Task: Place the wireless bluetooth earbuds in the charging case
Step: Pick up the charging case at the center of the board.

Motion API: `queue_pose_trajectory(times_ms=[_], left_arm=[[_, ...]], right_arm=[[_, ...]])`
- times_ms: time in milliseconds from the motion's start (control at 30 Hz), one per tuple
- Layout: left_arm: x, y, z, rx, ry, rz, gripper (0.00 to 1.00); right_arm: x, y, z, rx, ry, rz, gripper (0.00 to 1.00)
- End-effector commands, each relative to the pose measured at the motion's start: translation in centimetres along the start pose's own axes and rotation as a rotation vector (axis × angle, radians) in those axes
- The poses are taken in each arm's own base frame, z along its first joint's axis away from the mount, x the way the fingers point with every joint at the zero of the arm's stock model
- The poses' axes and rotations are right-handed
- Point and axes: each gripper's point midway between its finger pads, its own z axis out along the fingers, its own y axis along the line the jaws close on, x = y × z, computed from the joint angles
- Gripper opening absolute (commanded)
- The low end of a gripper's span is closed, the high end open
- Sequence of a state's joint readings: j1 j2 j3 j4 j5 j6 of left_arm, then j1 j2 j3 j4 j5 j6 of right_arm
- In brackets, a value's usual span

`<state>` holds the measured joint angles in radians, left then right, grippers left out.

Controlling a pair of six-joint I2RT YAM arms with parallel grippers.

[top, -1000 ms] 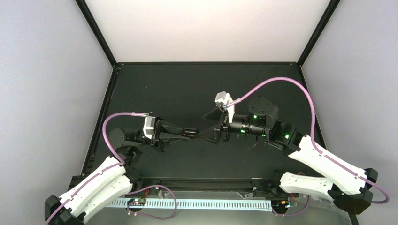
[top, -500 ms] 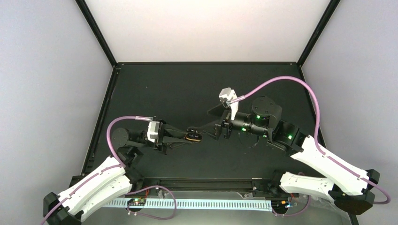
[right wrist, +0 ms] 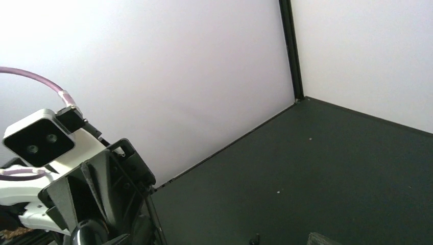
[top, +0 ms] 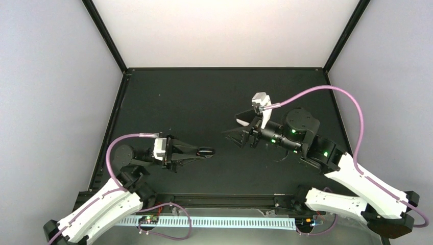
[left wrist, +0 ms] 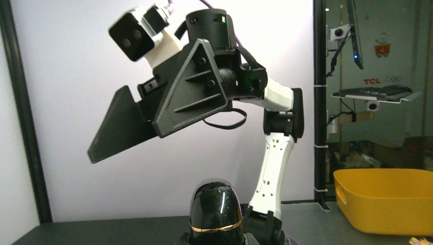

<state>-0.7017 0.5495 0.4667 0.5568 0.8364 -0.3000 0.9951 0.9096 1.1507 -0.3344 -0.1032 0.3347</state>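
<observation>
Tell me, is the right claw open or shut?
Open: the right gripper has its jaws wide apart, nothing between them.

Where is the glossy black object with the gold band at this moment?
In the top view the glossy black object is left of centre, clamped in the left claw over the table. The open right claw is apart to its right.

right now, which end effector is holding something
The left end effector, shut on a glossy black pod with a gold band; the right end effector stands open and empty.
</observation>
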Motion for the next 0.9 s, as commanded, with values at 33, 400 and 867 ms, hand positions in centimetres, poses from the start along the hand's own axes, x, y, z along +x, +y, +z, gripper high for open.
queue_pose_trajectory(times_ms=[33, 400, 867], left_arm=[[-0.2, 0.3, -1.0, -0.085, -0.008, 0.036, 0.02], [-1.1, -1.3, -0.1, 0.041, 0.015, 0.036, 0.02], [-1.3, -1.0, 0.5, 0.059, 0.007, -0.012, 0.02]], right_arm=[[1.6, 4.0, 0.3, -0.237, 0.081, -0.037, 0.90], [4.4, 8.1, 1.1, -0.377, 0.212, -0.166, 0.75], [5.9, 8.1, 1.8, -0.393, 0.276, -0.202, 0.47]])
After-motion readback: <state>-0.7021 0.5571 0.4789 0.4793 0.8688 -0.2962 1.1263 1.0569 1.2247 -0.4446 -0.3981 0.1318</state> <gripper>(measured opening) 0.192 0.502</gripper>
